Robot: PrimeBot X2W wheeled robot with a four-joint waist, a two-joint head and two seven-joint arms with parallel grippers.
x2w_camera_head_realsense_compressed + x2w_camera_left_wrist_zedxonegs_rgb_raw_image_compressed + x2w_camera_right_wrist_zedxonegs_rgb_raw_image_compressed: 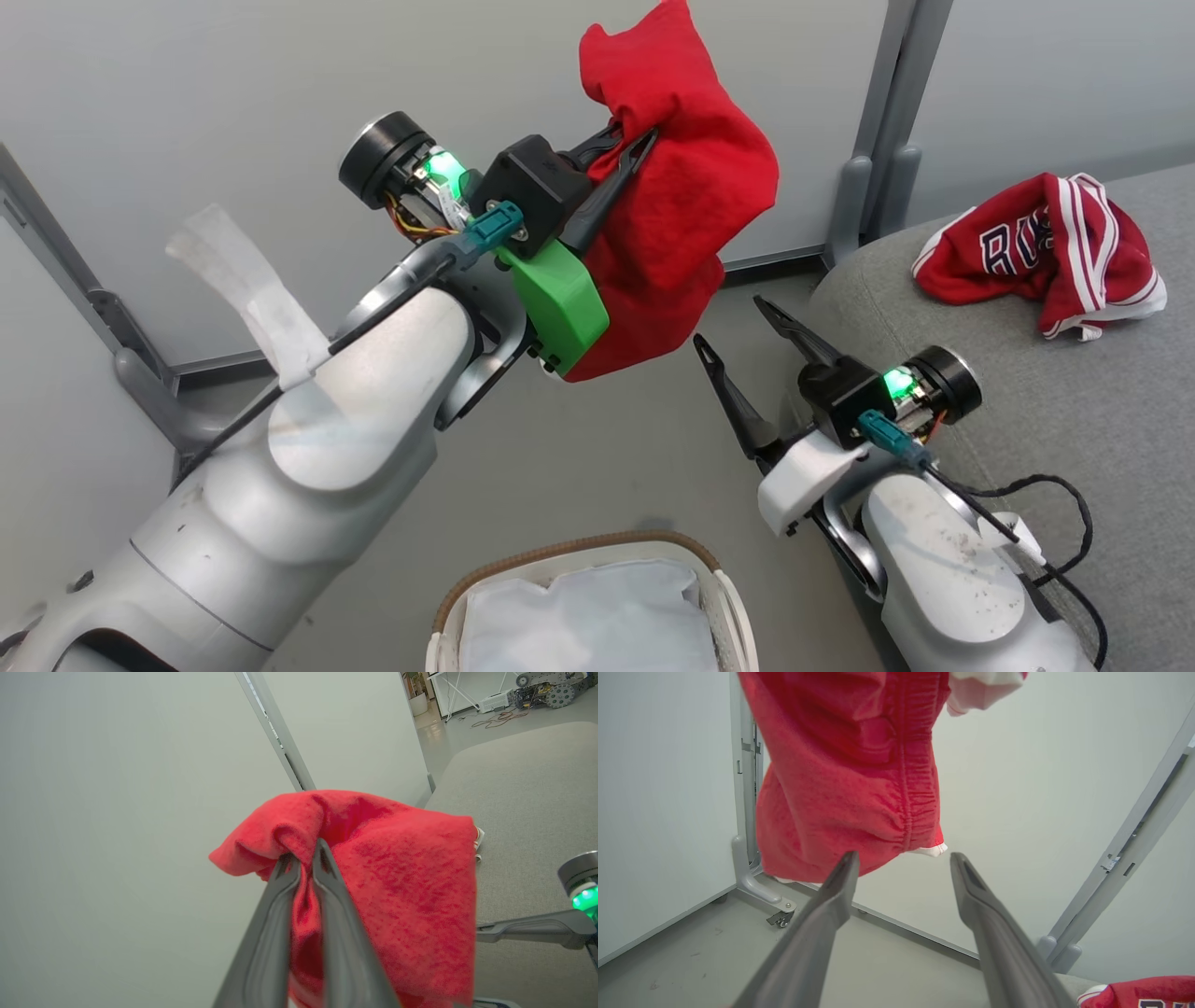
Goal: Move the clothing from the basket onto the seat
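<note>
My left gripper (637, 142) is raised high and shut on a red garment (677, 187) with white parts, which hangs bunched from its fingers (322, 877). The same red cloth (840, 774) dangles just above and beyond my right gripper (901, 858), which stands open with nothing in it, lower right in the head view (733, 322). A second red garment (1046, 247) with white stripes and dark letters lies crumpled on the grey seat (1074, 420) at the right. The white basket (579, 602) with a brown woven rim sits at the bottom, showing only its white liner.
Pale partition panels with grey posts (882, 140) and castor feet (782, 917) stand behind. Grey floor (579, 457) lies between the basket and panels. A black cable (1055, 532) trails by my right forearm.
</note>
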